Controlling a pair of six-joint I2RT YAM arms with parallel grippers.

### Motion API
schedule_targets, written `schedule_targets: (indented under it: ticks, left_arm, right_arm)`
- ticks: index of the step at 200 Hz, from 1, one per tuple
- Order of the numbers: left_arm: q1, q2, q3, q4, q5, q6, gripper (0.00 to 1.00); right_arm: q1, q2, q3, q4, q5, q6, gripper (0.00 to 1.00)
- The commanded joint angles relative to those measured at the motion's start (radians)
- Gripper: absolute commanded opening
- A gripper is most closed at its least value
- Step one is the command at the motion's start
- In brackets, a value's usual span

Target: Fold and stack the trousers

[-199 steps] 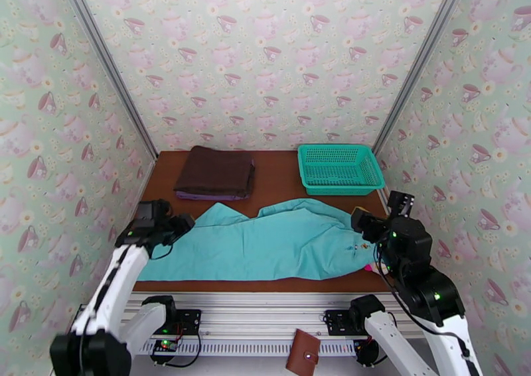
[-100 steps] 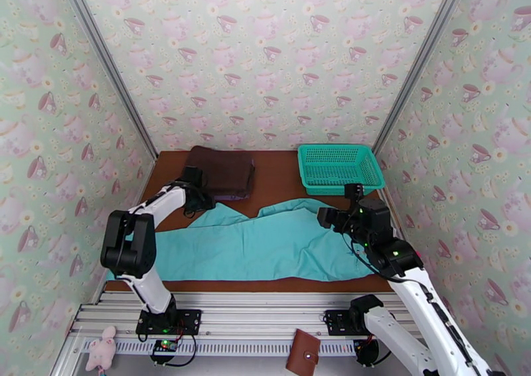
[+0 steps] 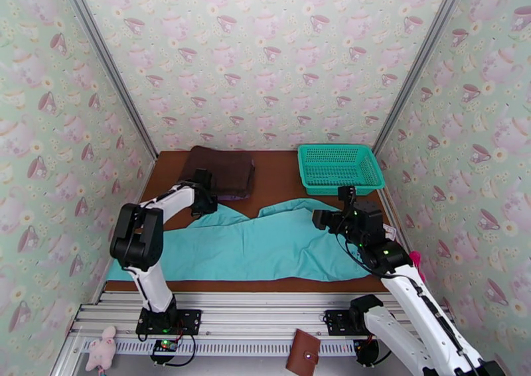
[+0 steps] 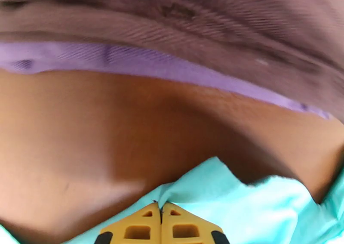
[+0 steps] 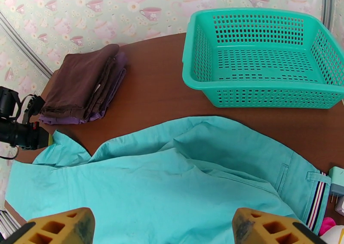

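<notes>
The turquoise trousers [image 3: 259, 245] lie spread across the brown table, waist to the right, legs to the left. My left gripper [image 3: 204, 206] is low at the far leg's hem, just in front of the dark brown folded cloth. In the left wrist view its yellow fingers [image 4: 142, 225] are pressed together, and the left gripper [image 4: 161, 206] pinches a puckered edge of the trousers [image 4: 241, 202]. My right gripper [image 3: 317, 219] hovers over the waist end. In the right wrist view the right gripper [image 5: 163, 217] stands wide open above the trousers [image 5: 172, 176], holding nothing.
A teal mesh basket [image 3: 340, 168] stands at the far right. The dark brown folded cloth [image 3: 218, 172] rests on a purple one at the far left. A pink toy [image 3: 417, 259] sits at the table's right edge. Patterned walls close in on three sides.
My left arm swung from the near left edge to the far leg hem and closed there. The right arm moved from the right edge in over the waist.
</notes>
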Motion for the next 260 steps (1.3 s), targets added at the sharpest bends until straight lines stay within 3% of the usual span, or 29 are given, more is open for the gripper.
schedule_targets:
  ticks: [1, 18, 58, 82, 117, 138, 159, 167, 179, 199, 219, 231, 244, 260]
  left_arm:
    - [-0.011, -0.193, 0.006, -0.016, -0.059, -0.019, 0.0]
    - [-0.045, -0.306, 0.024, -0.039, -0.159, -0.024, 0.0]
    - [-0.194, -0.474, 0.099, -0.042, -0.527, 0.051, 0.0]
    - [-0.305, -0.544, 0.091, 0.004, -0.642, 0.101, 0.0]
    - [-0.542, -0.541, 0.002, -0.022, -0.608, -0.006, 0.01]
    - [-0.653, -0.433, -0.071, 0.016, -0.464, -0.121, 0.09]
    - [-0.717, -0.299, -0.092, 0.088, -0.256, -0.131, 0.45]
    - [-0.739, -0.276, -0.097, 0.127, -0.194, -0.099, 0.52]
    - [-0.769, -0.295, -0.133, 0.194, -0.184, -0.06, 0.59]
    - [-0.729, -0.418, -0.226, 0.256, -0.206, -0.066, 0.65]
    - [-0.612, -0.549, -0.322, 0.195, -0.347, -0.133, 0.7]
    - [-0.454, -0.587, -0.35, 0.121, -0.355, -0.194, 0.7]
    - [-0.28, -0.583, -0.378, 0.094, -0.282, -0.206, 0.7]
    - [-0.132, -0.51, -0.375, 0.08, -0.188, -0.201, 0.7]
  right_arm:
    - [0.008, -0.021, -0.023, 0.045, 0.018, -0.006, 0.88]
    - [0.007, -0.024, -0.029, 0.047, 0.02, -0.004, 0.88]
    - [0.008, -0.038, -0.033, 0.048, 0.028, -0.002, 0.88]
    - [0.008, -0.047, -0.034, 0.044, 0.035, -0.003, 0.88]
    - [0.008, -0.057, -0.034, 0.039, 0.044, -0.003, 0.88]
    - [0.008, -0.059, -0.035, 0.04, 0.045, -0.002, 0.88]
    - [0.008, -0.059, -0.04, 0.042, 0.041, 0.002, 0.88]
    - [0.007, -0.057, -0.042, 0.043, 0.041, 0.002, 0.88]
    - [0.008, -0.054, -0.041, 0.042, 0.04, 0.002, 0.88]
    - [0.007, -0.052, -0.039, 0.039, 0.039, 0.002, 0.88]
    - [0.008, -0.054, -0.035, 0.032, 0.041, -0.001, 0.88]
    - [0.007, -0.055, -0.034, 0.03, 0.041, -0.001, 0.89]
    - [0.008, -0.057, -0.034, 0.03, 0.041, 0.0, 0.88]
    - [0.008, -0.055, -0.034, 0.03, 0.042, -0.001, 0.89]
